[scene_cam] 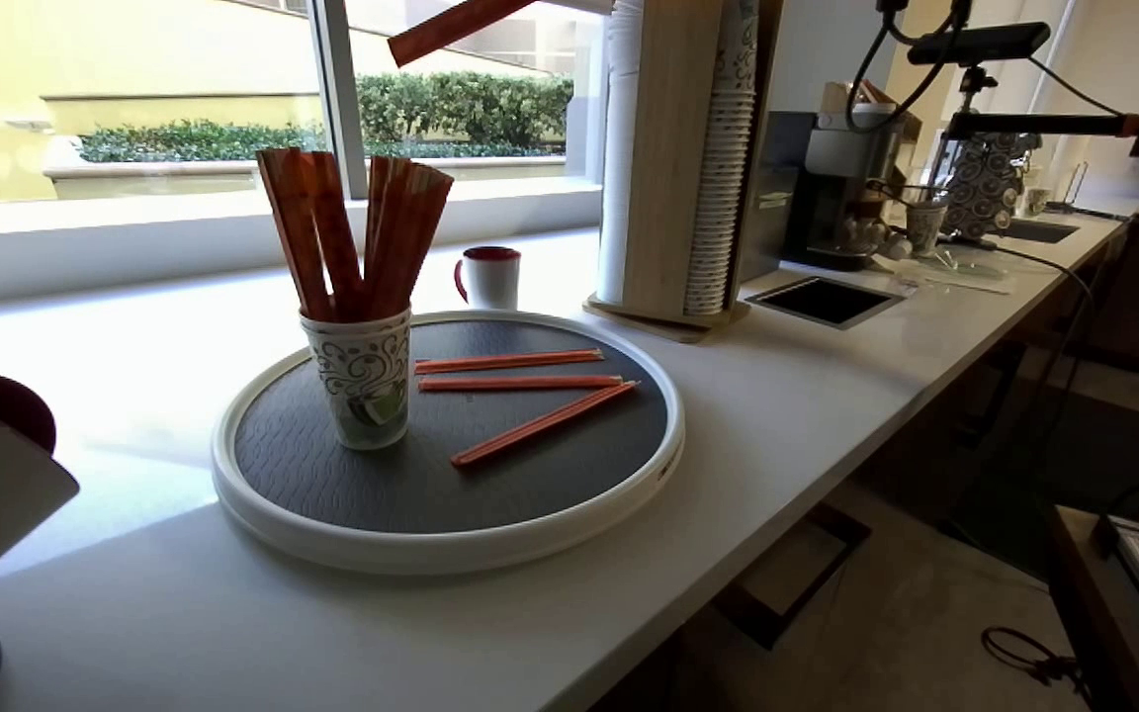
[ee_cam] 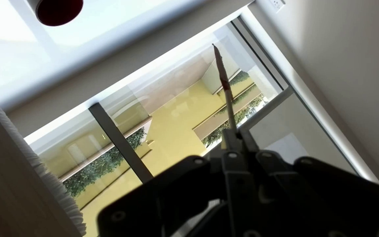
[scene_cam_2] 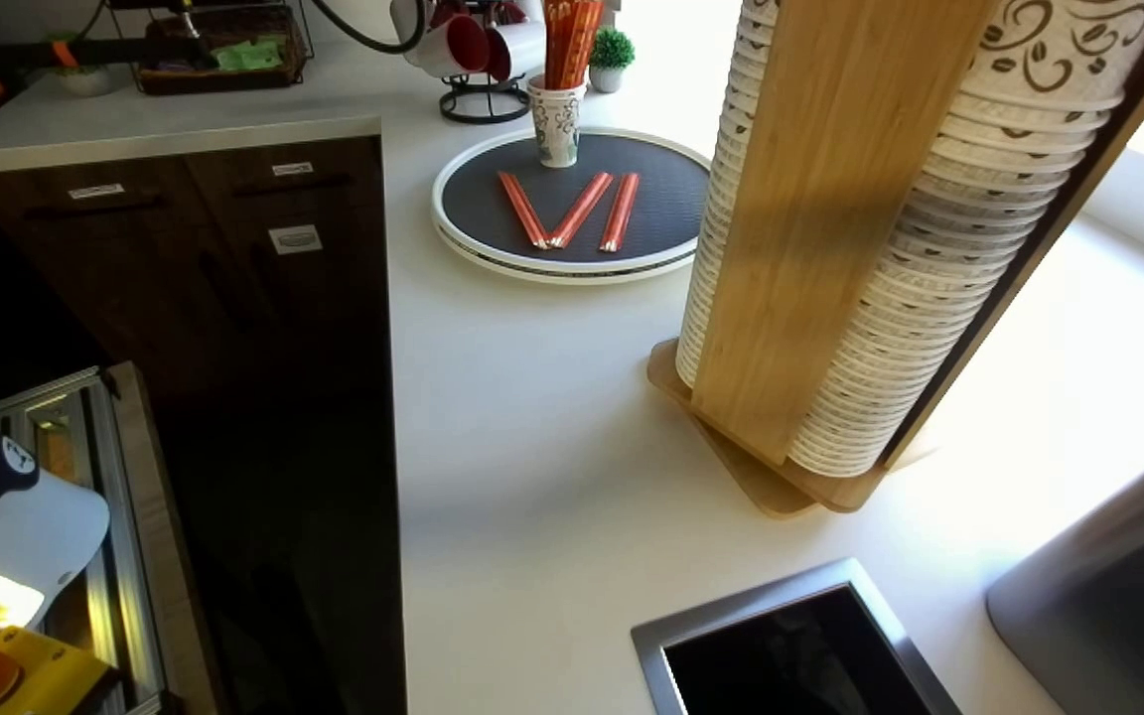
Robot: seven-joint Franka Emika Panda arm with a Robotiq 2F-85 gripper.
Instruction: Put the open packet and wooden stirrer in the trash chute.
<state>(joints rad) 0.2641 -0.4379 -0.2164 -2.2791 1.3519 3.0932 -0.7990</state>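
The open packet (scene_cam: 461,28), a red-orange paper sleeve, hangs in the air at the top of an exterior view. In the wrist view it shows dark (ee_cam: 221,67), on the far end of the thin wooden stirrer (ee_cam: 230,110). My gripper (ee_cam: 241,133) is shut on the stirrer's near end. The gripper is out of view in both exterior views. The trash chute is a dark square opening with a metal rim, set in the counter; its rim shows in both exterior views (scene_cam: 871,310) (scene_cam_2: 751,606).
A tall wooden cup holder (scene_cam: 663,178) (scene_cam_2: 840,228) stands between the chute and a round tray (scene_cam: 441,550) (scene_cam_2: 572,273). Three sleeves (scene_cam: 520,383) lie on the tray beside a patterned cup (scene_cam: 364,381) of sleeves. A mug (scene_cam: 492,282) and a dark metal container (scene_cam_2: 1118,596) stand nearby.
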